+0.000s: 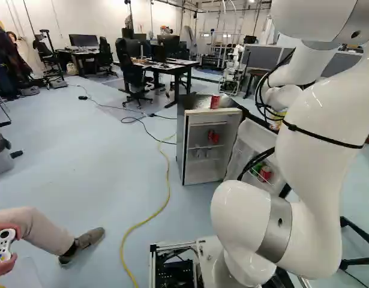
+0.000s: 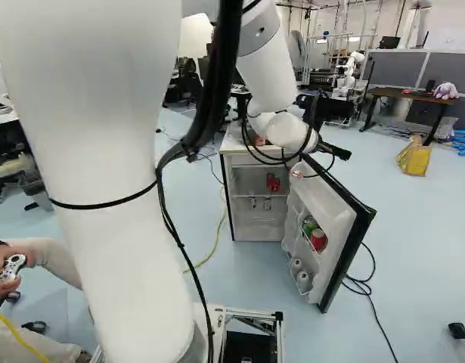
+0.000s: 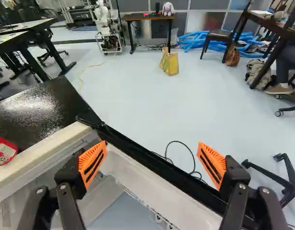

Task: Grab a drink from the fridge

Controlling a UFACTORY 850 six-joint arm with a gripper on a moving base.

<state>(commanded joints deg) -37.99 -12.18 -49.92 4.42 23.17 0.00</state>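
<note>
From where I sit, the small fridge with dark sides (image 1: 181, 138) is at about twelve o'clock from my base. Its thick white door with a black edge (image 2: 330, 206) hangs wide open toward one o'clock, so the drinks inside are not blocked from the front.

My black gripper with orange pads (image 3: 152, 165) is up over the open door. Its fingers are spread wide, with nothing pinched. The door's black edge runs below and between them, from eleven o'clock to four o'clock; I can't tell if it touches them.

The drinks are in a few spots. Red cans (image 2: 273, 182) are inside the fridge, where the shelf (image 1: 199, 147) holds them up. A green can (image 2: 309, 224) and a red can in the door (image 2: 317, 240) sit close together, tucked into the door's inner side, I guess so they don't fall out when it swings. One more red can, on the fridge's top (image 3: 3, 149), is at nine o'clock from the gripper.

I think the door part is mostly done and the grab is still to do. I should lift clear of the door first, or I could bump it and swing it shut.
</note>
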